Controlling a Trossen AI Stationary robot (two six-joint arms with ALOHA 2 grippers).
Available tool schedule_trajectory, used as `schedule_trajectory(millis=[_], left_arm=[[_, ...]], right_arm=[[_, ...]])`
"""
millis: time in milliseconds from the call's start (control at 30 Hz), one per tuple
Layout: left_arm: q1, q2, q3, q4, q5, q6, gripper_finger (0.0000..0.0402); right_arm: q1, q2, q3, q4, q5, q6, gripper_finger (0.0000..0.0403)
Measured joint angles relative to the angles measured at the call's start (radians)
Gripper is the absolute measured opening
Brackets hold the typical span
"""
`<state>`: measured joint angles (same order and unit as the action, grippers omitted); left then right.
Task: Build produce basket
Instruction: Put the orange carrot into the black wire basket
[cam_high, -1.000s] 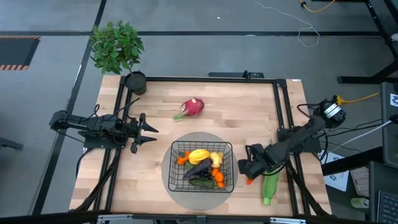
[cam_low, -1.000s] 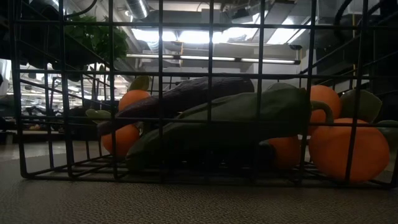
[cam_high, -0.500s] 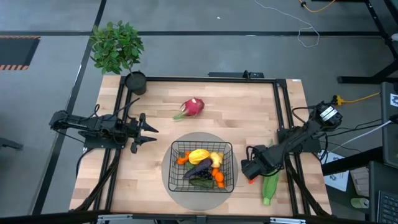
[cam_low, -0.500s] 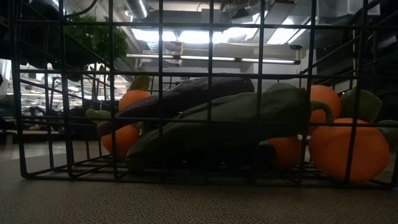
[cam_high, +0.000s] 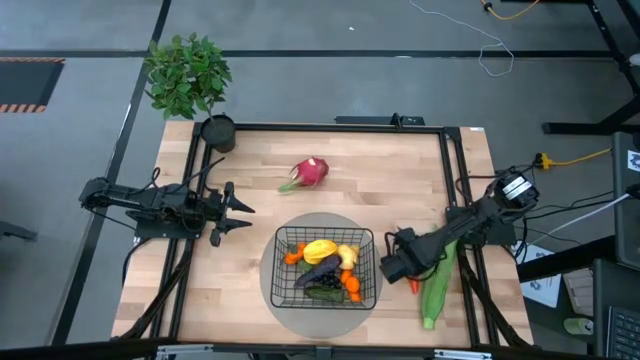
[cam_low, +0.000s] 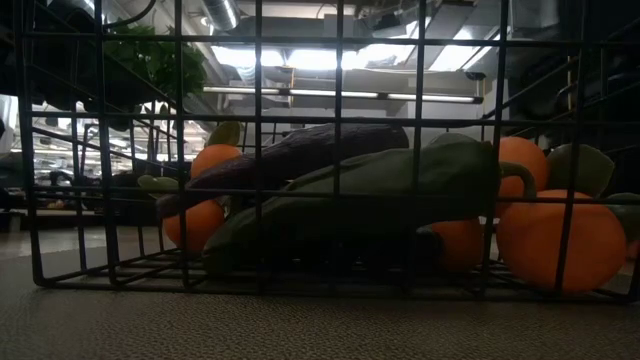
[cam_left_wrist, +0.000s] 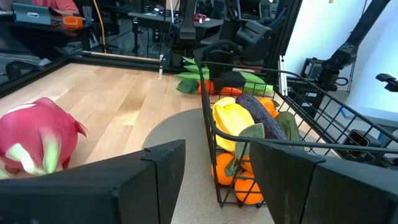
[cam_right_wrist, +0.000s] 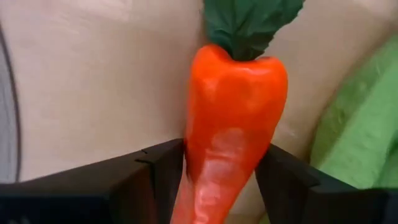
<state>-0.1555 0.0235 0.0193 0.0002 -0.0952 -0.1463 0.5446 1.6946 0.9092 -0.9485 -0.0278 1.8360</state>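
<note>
My right gripper is down at the bench, just beside the basket, and its two fingers sit part open on either side of an orange carrot, not yet pinching it, green top pointing away from me. I think the carrot may be resting on the wood, but the wrist view is too close to be sure. Right next to this gripper lies the long green husk. The basket already holds an eggplant, yellow fruits and small orange pieces. My left gripper waits on the basket's other side, fingers spread with nothing between them; the pink dragon fruit lies on the wood a little ahead of it.
</note>
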Motion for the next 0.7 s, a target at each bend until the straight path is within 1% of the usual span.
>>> schedule_trajectory(millis=[133, 233, 300, 400, 433, 600, 700], left_arm=[[0.0, 0.0, 0.0, 0.0, 0.0, 0.0, 0.017], [0.0, 0.0, 0.0, 0.0, 0.0, 0.0, 0.017], [0.0, 0.0, 0.0, 0.0, 0.0, 0.0, 0.017], [0.0, 0.0, 0.0, 0.0, 0.0, 0.0, 0.017], [0.0, 0.0, 0.0, 0.0, 0.0, 0.0, 0.017], [0.0, 0.0, 0.0, 0.0, 0.0, 0.0, 0.017], [0.0, 0.0, 0.0, 0.0, 0.0, 0.0, 0.017]], right_arm=[[-0.048, 0.012, 0.0, 0.002, -0.002, -0.09, 0.0179], [-0.086, 0.017, 0.001, -0.021, 0.008, -0.116, 0.0164], [-0.107, 0.019, 0.0, -0.034, 0.041, -0.136, 0.0138], [-0.126, 0.019, 0.0, -0.039, 0.075, -0.143, 0.0084], [-0.131, 0.019, 0.0, -0.046, 0.084, -0.145, 0.0079], [-0.149, 0.013, 0.0, -0.158, 0.147, -0.17, 0.0079], [-0.163, 0.006, 0.026, -0.313, 0.201, -0.147, 0.0079]])
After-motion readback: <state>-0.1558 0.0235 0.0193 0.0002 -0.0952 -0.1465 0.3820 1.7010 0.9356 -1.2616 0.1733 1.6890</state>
